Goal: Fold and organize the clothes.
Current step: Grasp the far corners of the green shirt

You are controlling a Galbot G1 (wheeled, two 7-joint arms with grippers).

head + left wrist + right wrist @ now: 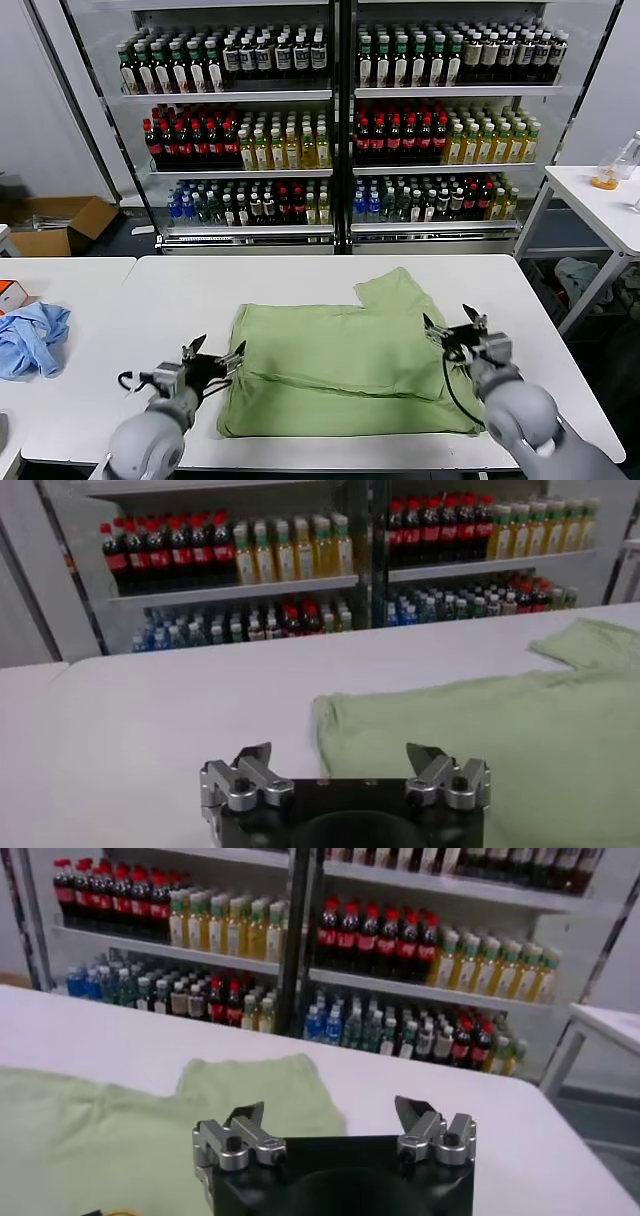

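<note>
Both the left gripper (214, 353) and right gripper (451, 325) stand spread wide and empty, at nine and three o'clock of the green polo shirt (340, 365), which lies folded mid-table (300, 275), long axis left-right, one sleeve toward one o'clock.

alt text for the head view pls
A partly folded light green shirt lies on a white table, with the open left gripper and open right gripper at its side edges. Stocked drink shelves stand behind.

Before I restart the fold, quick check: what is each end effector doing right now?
Left end effector: open, empty, at the left edge of the light green cotton polo shirt.
Right end effector: open, empty, at its right edge.
</note>
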